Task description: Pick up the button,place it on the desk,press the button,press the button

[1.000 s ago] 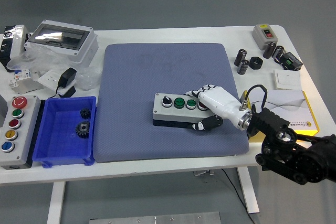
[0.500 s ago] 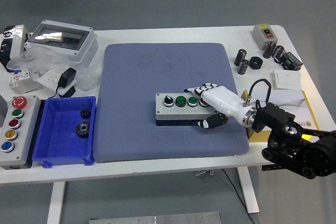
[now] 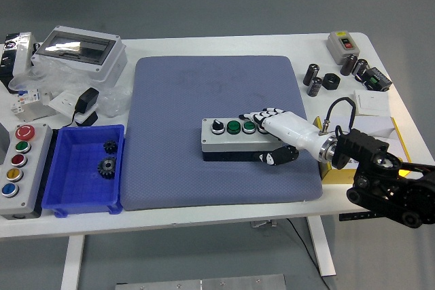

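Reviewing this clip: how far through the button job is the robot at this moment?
Placing looks done: the button box lies flat on the blue mat. In hand: the right hand grips the box's right end, fingers over its top and thumb at the front. Both presses appear left; whether a button is depressed cannot be told.

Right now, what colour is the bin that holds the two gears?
Blue bin; the gears are black. Head view.

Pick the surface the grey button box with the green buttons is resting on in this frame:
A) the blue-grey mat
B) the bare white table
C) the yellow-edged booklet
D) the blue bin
A: the grey button box lies flat on the blue-grey mat, with the right hand closed around its right end; the blue bin holds only gears.
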Controlling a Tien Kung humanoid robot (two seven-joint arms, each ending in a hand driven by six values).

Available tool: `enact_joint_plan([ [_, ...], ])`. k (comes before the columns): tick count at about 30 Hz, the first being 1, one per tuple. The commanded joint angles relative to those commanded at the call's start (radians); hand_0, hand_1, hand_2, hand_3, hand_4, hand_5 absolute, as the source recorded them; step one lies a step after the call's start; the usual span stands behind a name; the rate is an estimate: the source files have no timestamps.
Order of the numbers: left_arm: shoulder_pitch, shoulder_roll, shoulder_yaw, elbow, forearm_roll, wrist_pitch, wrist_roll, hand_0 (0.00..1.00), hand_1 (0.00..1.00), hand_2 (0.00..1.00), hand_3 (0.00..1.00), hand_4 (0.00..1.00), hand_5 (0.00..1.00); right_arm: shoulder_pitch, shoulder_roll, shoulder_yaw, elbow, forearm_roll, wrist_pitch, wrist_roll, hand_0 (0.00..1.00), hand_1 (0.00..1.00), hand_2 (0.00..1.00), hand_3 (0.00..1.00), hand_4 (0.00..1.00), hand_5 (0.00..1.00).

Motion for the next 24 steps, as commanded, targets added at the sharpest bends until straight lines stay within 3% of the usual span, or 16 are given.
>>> enact_joint_plan([
  [23, 0.006, -0.004, -0.005, -0.002, 0.007, -0.007, -0.001, 0.701, 0.644, 0.602, 0.674, 0.668, 0.296, -0.007, -0.02, 0.021, 0.022, 0.001, 0.048, -0.013, 0.998, 0.983, 0.998, 0.998, 0.604, 0.077],
  [24, 0.007, -0.004, -0.005, -0.002, 0.007, -0.007, -0.001, 0.7, 0.644, 0.6, 0.671, 0.667, 0.29, -0.007, -0.021, 0.022, 0.025, 0.001, 0.049, -0.013, 0.998, 0.998, 0.998, 0.998, 0.676, 0.093],
])
